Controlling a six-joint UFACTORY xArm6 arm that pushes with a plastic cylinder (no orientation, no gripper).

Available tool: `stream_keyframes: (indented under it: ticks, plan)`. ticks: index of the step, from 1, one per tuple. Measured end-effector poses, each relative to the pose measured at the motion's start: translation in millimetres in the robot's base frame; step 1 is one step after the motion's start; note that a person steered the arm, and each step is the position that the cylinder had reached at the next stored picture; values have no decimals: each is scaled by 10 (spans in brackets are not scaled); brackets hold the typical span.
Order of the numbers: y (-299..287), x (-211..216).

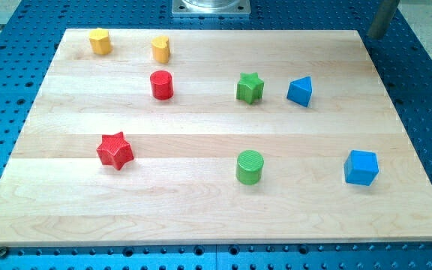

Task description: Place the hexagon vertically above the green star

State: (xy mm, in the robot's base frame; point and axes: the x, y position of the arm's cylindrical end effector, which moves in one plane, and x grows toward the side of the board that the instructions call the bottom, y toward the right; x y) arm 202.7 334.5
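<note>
**Hexagon at the top left, well apart from the green star**

Nearest the view's bottom stand a green cylinder block (250,166) and a blue cube block (361,167), with a red star block (115,150) further left. On the pale wooden board (201,210), the yellow hexagon block (100,41) sits near the top left corner, beside a yellow cylinder-like block (161,49). Below that is a red cylinder block (162,85). The green star block (250,88) stands mid-board, just left of a blue triangular block (300,91). My tip's end does not show; only a grey rod (382,19) enters at top right.

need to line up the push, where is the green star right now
The green star sits in the view's upper middle, just left of the blue triangle and right of the red cylinder.
</note>
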Motion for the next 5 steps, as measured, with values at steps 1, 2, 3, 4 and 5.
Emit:
stream_keyframes:
  ticks: [1, 2, 3, 4, 5]
  plan:
    - [-6, 1]
    - [47, 73]
    - [-745, 300]
    - [-976, 152]
    - [-1917, -68]
